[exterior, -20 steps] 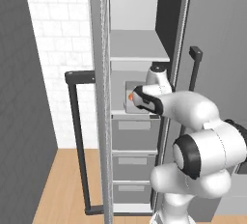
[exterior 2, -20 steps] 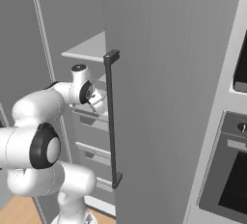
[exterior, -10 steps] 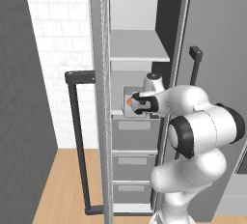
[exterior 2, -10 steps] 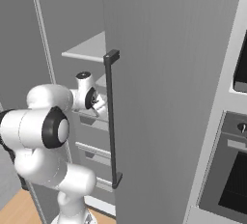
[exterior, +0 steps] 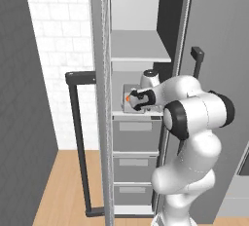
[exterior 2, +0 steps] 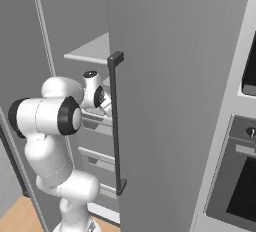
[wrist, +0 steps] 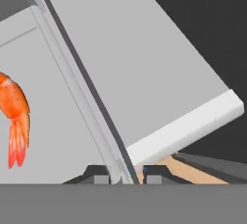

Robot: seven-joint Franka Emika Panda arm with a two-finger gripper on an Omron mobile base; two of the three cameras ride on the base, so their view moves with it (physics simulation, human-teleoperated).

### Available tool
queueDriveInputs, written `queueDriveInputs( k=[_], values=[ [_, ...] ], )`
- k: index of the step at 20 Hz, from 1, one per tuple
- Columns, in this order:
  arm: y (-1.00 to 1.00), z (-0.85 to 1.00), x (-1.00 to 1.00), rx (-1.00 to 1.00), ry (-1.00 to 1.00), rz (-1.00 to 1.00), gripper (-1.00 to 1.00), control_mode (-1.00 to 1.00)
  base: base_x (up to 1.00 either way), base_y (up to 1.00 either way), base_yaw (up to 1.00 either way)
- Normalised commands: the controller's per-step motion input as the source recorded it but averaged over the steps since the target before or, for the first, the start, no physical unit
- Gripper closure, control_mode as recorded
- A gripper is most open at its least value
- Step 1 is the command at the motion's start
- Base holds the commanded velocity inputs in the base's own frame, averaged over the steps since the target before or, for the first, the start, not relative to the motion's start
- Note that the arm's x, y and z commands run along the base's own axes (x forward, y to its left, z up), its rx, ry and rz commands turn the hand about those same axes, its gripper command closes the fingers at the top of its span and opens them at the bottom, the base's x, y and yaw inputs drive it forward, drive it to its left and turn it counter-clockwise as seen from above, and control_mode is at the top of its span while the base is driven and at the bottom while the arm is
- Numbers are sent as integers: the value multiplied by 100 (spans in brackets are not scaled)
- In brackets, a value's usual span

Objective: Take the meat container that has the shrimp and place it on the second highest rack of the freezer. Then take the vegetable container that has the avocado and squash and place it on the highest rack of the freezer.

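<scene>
First step in hand: the gripper [exterior: 132, 99] has its jaws pinching the rim of the meat container [wrist: 58, 88], shrimp [wrist: 13, 114] inside, over the freezer [exterior: 141, 64] shelf above the drawers; next it likely needs setting flat there, then letting go

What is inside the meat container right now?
One orange shrimp lies on the grey floor of the meat container. The hand view cuts off the tray's far end, and in the left base view the gripper covers part of it.
</scene>
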Motion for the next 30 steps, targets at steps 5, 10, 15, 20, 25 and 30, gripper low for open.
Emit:
queueDriveInputs(
  k=[5,10,15,20,25,30],
  values=[
    [0,3,59,0,0,-3,100,-100,0,0,0],
    [0,-11,4,0,0,-1,100,-100,0,0,0],
    [0,-36,9,-1,-1,-2,100,-100,0,0,0],
    [0,-36,0,-1,-2,-1,100,-100,0,0,0],
    [0,-50,2,-5,-9,0,100,-100,0,0,0],
    [0,-62,0,-7,-7,0,100,-100,0,0,0]
  ],
)
